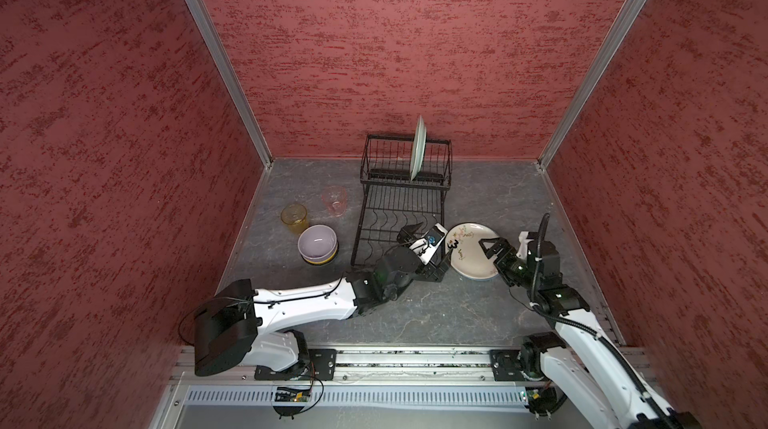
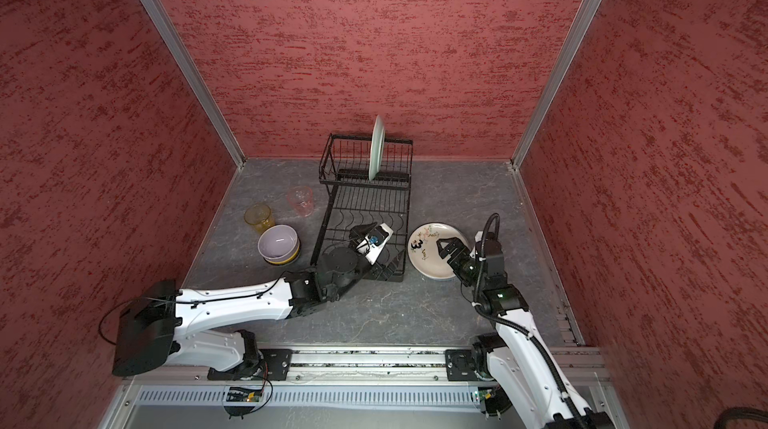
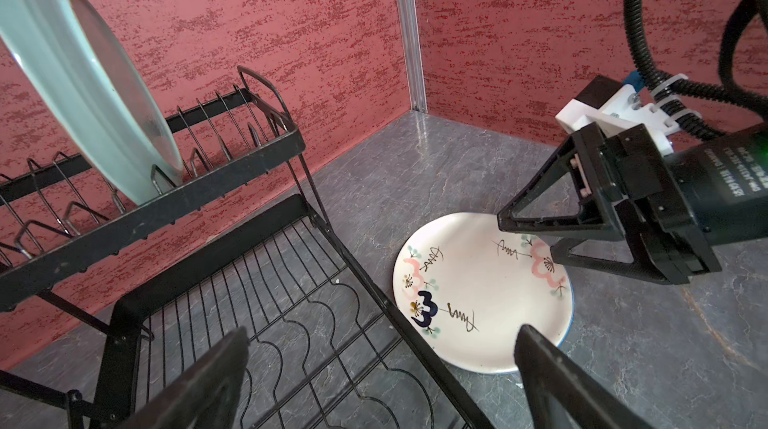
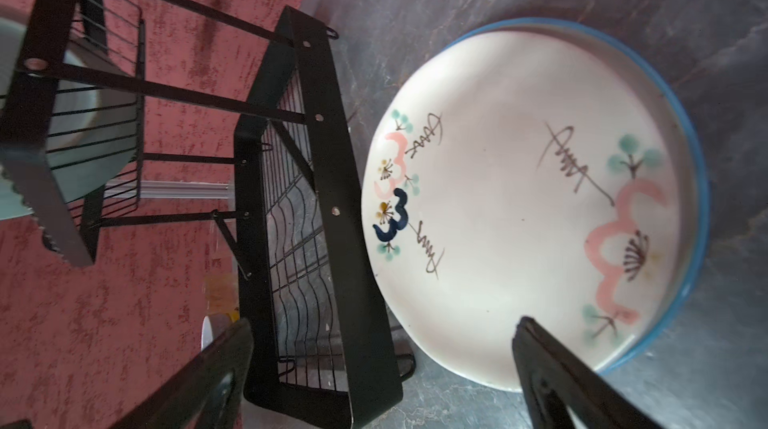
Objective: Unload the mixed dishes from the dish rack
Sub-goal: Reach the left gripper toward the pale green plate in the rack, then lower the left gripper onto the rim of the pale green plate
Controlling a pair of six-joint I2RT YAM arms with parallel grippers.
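Observation:
The black wire dish rack (image 1: 405, 187) stands at the back middle in both top views. One pale green plate (image 1: 417, 148) stands upright in a slot of its raised tier; the lower tier holds nothing. A cream flowered plate (image 1: 469, 252) lies flat on the table, right of the rack. My left gripper (image 1: 434, 246) hangs open over the lower tier's front right corner. In the left wrist view the left gripper (image 3: 382, 333) straddles the rack's edge (image 3: 232, 182), holding nothing. My right gripper (image 1: 485, 249) is open just above the flowered plate (image 4: 519, 198), empty.
A blue-rimmed dish (image 4: 702, 182) lies under the flowered plate. Left of the rack stand a pink tumbler (image 1: 334, 199), an amber tumbler (image 1: 295, 217) and a lilac bowl (image 1: 317, 242) nested in a yellow bowl (image 1: 328, 260). Red walls close three sides.

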